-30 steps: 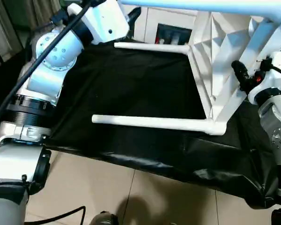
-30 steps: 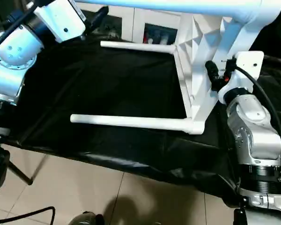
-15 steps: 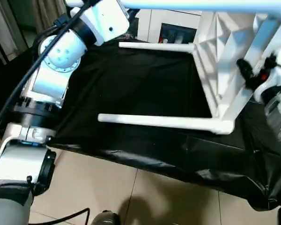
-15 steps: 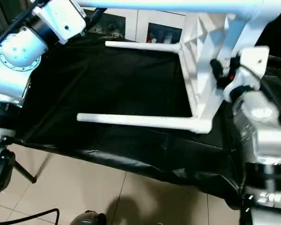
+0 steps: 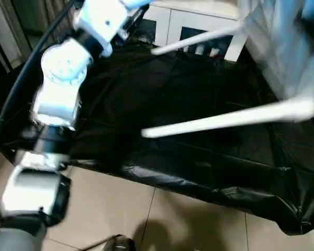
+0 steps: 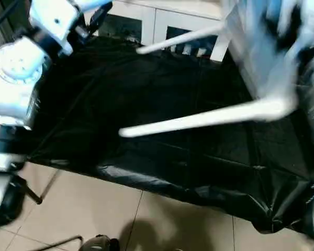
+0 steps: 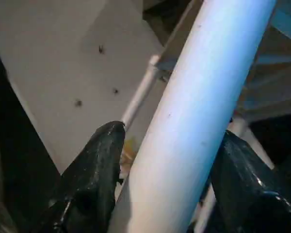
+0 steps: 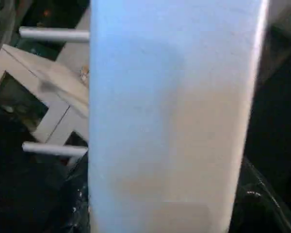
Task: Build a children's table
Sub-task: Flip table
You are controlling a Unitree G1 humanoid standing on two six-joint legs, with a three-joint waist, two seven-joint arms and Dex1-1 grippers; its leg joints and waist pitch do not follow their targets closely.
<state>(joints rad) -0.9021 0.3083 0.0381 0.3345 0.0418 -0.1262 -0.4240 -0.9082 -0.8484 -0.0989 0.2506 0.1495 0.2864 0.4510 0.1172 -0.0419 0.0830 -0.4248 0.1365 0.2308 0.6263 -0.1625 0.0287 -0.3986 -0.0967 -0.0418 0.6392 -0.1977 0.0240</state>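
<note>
Gripping smooth round leg; left pincer closed

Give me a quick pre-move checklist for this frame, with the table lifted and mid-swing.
1. Left gripper around a leg: ok, black fingers sit on both sides of the tube.
2. Right gripper's hold on the table: ok, the table has risen with it.
3. Two lower legs attached to the tabletop: cannot tell, blurred.
4. Legs off the black cloth: ok, they angle upward above it.
5. Clearance from the white cabinet behind: cannot tell.
</note>
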